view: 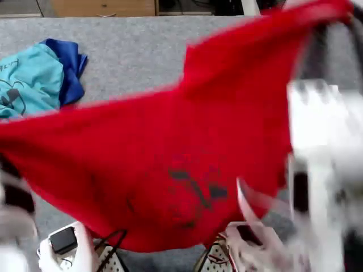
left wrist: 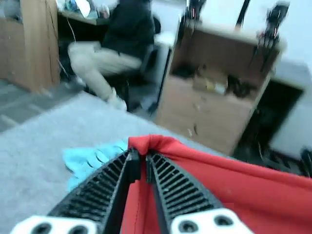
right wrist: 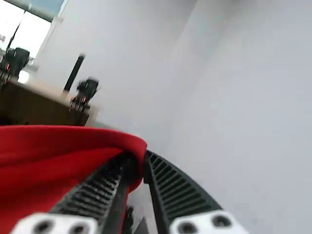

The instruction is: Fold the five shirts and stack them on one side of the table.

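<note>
- Red shirt (view: pixel 170 158): it hangs in the air above the table (view: pixel 142 51), stretched wide between the two arms, its printed front towards the high camera. One end is up at the far right and the other is low at the left.
- Left claw (left wrist: pixel 141 157): pressed together on a bunched edge of the red cloth, which folds over the tips.
- Right claw (right wrist: pixel 135 160): likewise pinching an edge of the red cloth, raised high with the wall, a window and other robot arms behind it.
- Teal shirt (view: pixel 28 79) and blue shirt (view: pixel 71 71): they lie together at the far left of the table, the teal one partly on top of the blue. I cannot tell how neatly they are folded.
- Step in hand, as I judge it: the red shirt is lifted and spread, ready to be laid out, and no fold is made in it yet.
- The next move calls for both arms to lower together and keep the cloth taut, so it lands flat on bare table near the other two shirts.
</note>
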You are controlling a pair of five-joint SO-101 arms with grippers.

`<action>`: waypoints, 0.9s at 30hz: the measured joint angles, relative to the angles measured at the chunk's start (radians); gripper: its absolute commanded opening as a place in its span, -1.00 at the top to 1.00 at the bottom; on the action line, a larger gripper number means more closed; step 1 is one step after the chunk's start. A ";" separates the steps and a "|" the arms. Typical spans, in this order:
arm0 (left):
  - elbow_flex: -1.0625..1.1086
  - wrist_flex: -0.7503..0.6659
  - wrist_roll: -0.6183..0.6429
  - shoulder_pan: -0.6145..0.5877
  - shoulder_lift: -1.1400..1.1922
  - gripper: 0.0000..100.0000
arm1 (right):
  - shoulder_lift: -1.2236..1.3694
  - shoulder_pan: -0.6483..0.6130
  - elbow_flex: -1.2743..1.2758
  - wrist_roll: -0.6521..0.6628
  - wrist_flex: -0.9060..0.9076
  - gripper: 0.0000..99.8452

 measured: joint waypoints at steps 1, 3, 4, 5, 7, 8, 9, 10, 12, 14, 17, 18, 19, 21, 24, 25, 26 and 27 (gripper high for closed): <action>0.060 -0.051 0.003 0.025 0.020 0.96 | 0.043 0.000 0.032 0.000 -0.015 1.00; 0.198 -0.161 0.009 0.069 0.069 0.96 | 0.115 0.000 0.106 0.000 -0.066 1.00; 0.276 -0.222 0.011 0.087 0.095 0.96 | 0.152 0.000 0.146 0.000 -0.104 1.00; 0.351 -0.285 0.011 0.106 0.127 0.96 | 0.189 0.000 0.187 0.000 -0.149 1.00; 0.494 -0.440 0.012 0.133 0.206 0.96 | 0.278 0.000 0.270 0.000 -0.249 1.00; 0.555 -0.534 0.012 0.144 0.252 0.96 | 0.321 -0.002 0.313 -0.008 -0.299 1.00; 0.615 -0.620 0.014 0.155 0.305 0.96 | 0.368 -0.005 0.350 -0.021 -0.354 1.00; 0.652 -0.712 0.014 0.164 0.358 0.96 | 0.422 -0.009 0.379 -0.035 -0.410 1.00; 0.671 -0.887 0.014 0.180 0.473 0.96 | 0.528 -0.015 0.400 -0.061 -0.516 1.00; 0.661 -1.025 0.014 0.190 0.601 0.96 | 0.635 -0.028 0.397 -0.091 -0.597 1.00; 0.571 -1.115 0.014 0.193 0.816 0.96 | 0.804 -0.049 0.331 -0.127 -0.629 1.00; 0.523 -1.117 0.014 0.193 0.887 0.96 | 0.856 -0.051 0.295 -0.143 -0.629 1.00; 0.474 -1.112 0.014 0.193 0.947 0.96 | 0.911 -0.051 0.249 -0.158 -0.626 1.00; 0.362 -1.059 0.014 0.193 1.045 0.96 | 1.002 -0.051 0.138 -0.193 -0.575 1.00; 0.212 -0.921 0.012 0.193 1.096 0.96 | 1.111 -0.051 -0.064 -0.221 -0.448 1.00; 0.178 -0.870 0.012 0.193 1.100 0.96 | 1.138 -0.051 -0.132 -0.222 -0.397 1.00; 0.150 -0.822 0.012 0.193 1.100 0.96 | 1.166 -0.051 -0.203 -0.222 -0.341 0.99; 0.127 -0.776 0.012 0.193 1.100 0.96 | 1.189 -0.051 -0.273 -0.222 -0.282 0.99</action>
